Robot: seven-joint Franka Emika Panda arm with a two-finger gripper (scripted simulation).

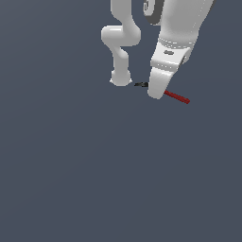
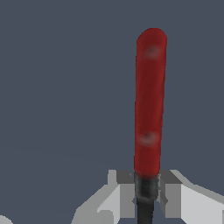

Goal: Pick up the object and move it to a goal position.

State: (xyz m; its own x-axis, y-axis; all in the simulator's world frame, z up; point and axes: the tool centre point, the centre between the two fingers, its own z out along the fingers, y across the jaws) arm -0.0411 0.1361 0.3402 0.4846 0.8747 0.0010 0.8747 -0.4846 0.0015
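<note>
Object (image 2: 148,105) sits pinched in the claw (image 2: 146,192) right where red rod meets black end, so lift slowly and level, since the long red side could swing.

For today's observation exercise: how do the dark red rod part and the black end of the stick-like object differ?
Colour: the red rod is dark red, the black end is black. Position: in the exterior view the rod sticks out to the right of the gripper, the black end to its left. Length showing: more of the rod is visible than of the black end. Shared: both are slim parts of one object.
</note>
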